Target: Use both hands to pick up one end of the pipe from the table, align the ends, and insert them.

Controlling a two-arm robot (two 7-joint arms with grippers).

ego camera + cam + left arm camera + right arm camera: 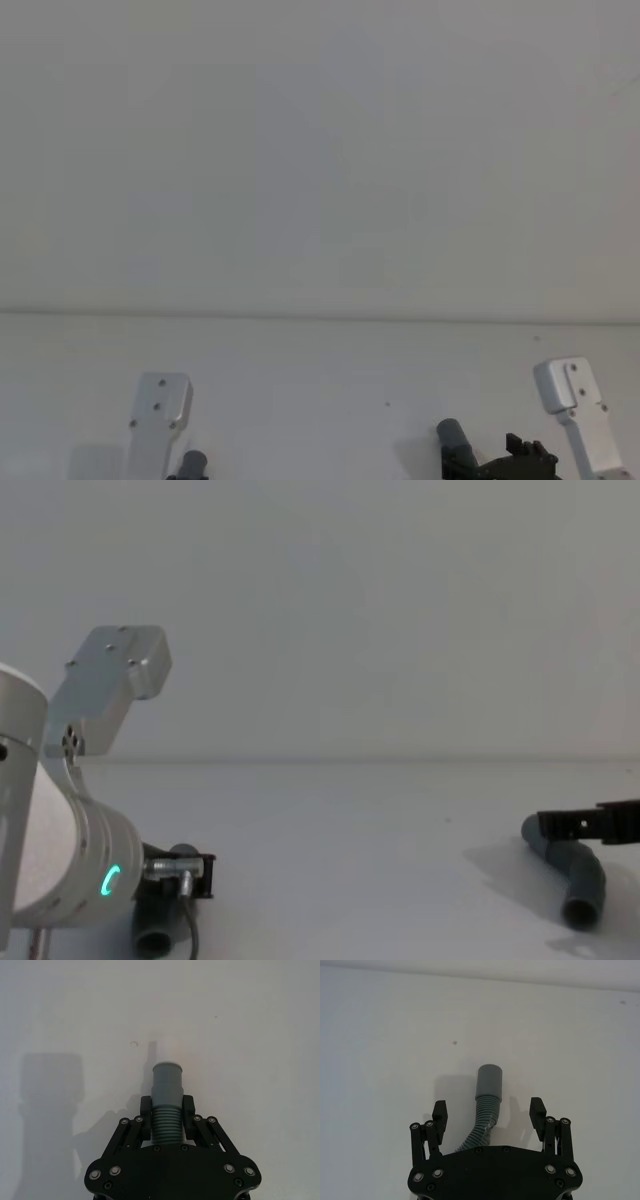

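Arms flank the near part of the counter (320, 380), the left arm (160, 402) and the right arm (572, 395) well apart and both low. The left pincer (167, 1106) points forward and is clamped on the left pipe (166, 1082). Its fingers (146, 1106) squeeze the ribbed middle from both sides, and the smooth grey cuff juts past the fingertips. Whether that pipe is clear of the counter I cannot tell. The right pincer (489, 1110) hovers spread wide over the right pipe (489, 1082), which lies on the counter. The ribbed part runs between the two fingers (440, 1112), touching neither, and bends back under the pincer's body. The plain grey cuff lies just past the fingertips. From the chest, this pincer enters at the right edge, level with the pipe's far end.
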